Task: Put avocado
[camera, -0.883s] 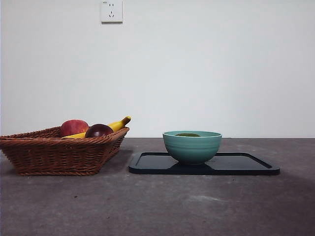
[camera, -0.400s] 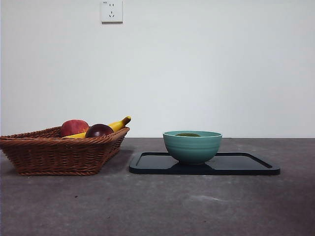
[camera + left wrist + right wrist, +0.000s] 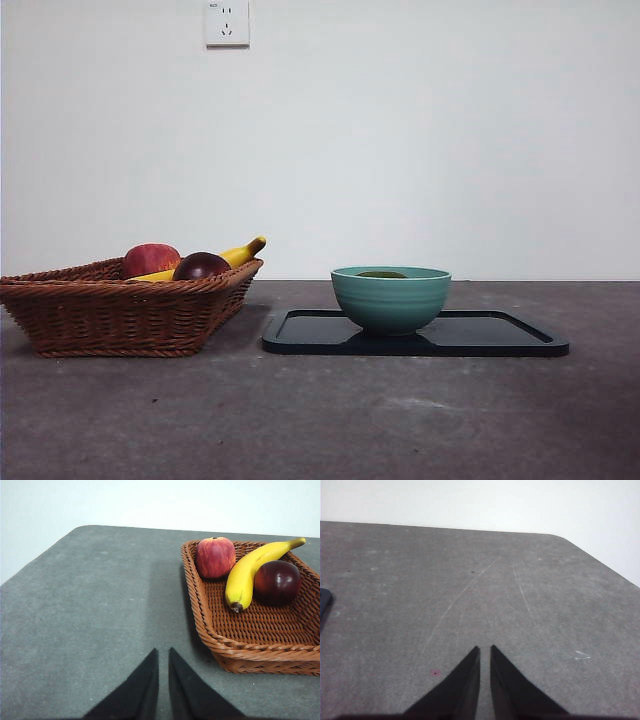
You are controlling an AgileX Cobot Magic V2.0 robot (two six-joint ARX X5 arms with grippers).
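Look at the teal bowl point(image 3: 390, 297) in the front view: your avocado point(image 3: 381, 274) sits inside it, with only a thin dark green sliver of its top showing above the rim. The bowl stands on the black tray point(image 3: 500, 338), toward the tray's 9 o'clock end, and the tray lies flat on the grey desk point(image 3: 320, 420). At 9 o'clock of the tray, just beside it but apart, you have the wicker basket point(image 3: 110, 315). It holds a red apple point(image 3: 150, 259), a dark purple round fruit point(image 3: 201, 265) and a banana point(image 3: 240, 254); in the left wrist view the banana point(image 3: 247, 570) lies between the apple point(image 3: 215, 556) and the purple fruit point(image 3: 277, 581), touching or nearly touching both. Neither arm shows in the front view. Your left claw point(image 3: 163, 655) hangs over bare desk point(image 3: 90, 620) near the basket's point(image 3: 240, 650) corner, its jaws pressed almost together with only a narrow slit between them and nothing in it. Your right claw point(image 3: 485, 652) is likewise drawn nearly together and empty, above scratched bare desk point(image 3: 470, 590), with a dark corner of the tray point(image 3: 324, 600) at the picture's edge. A white wall socket point(image 3: 226, 22) is on the wall at 12 o'clock of the basket.
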